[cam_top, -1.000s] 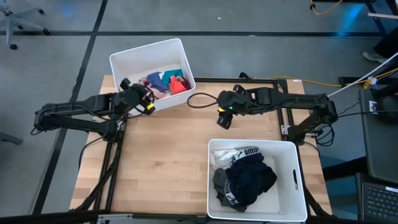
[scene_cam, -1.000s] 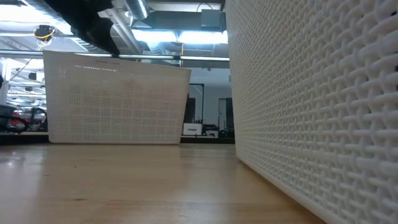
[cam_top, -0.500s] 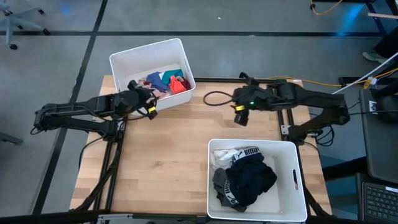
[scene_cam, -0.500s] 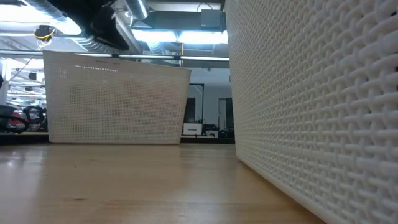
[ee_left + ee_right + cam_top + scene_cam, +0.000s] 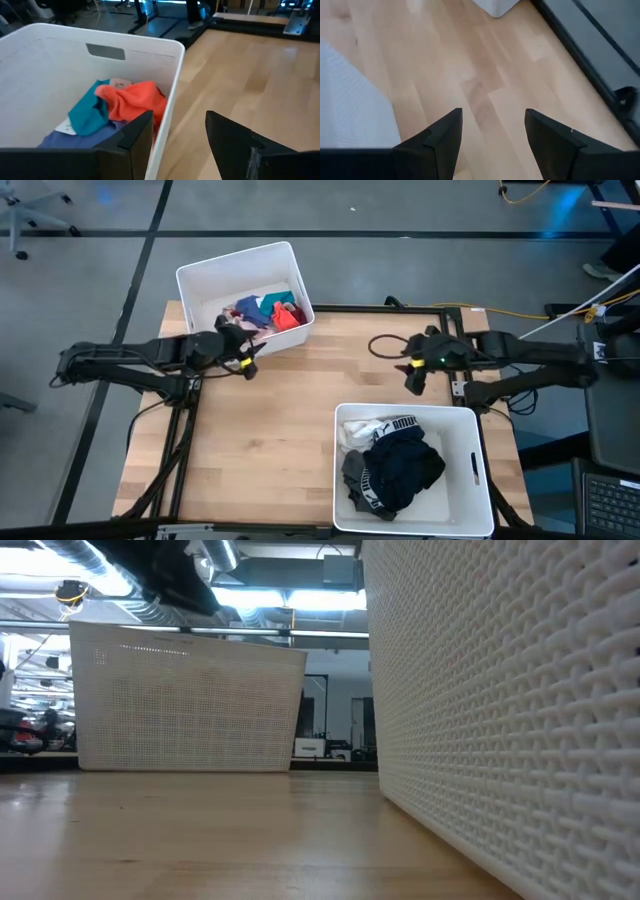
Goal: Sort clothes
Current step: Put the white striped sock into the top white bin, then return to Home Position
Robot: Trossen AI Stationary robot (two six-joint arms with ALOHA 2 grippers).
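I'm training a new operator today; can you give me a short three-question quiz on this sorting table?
1. True or false: the left pincer holds a garment.
2. Which bin holds the dark clothes: A, the near bin, or B, the far bin?
3. What lies under the right pincer?

Key: 1 false, both pincers are open and empty. 2 A; the far bin holds the bright clothes. 3 bare table.

Support surface: light wooden table, plank top, dark frame along its edges. Two white rectangular plastic bins sit directly on it. Far-left bin overhangs the table's back edge, set at a slight angle. Near-right bin sits square at the front edge. A black cable loop hangs from the right arm near its gripper.
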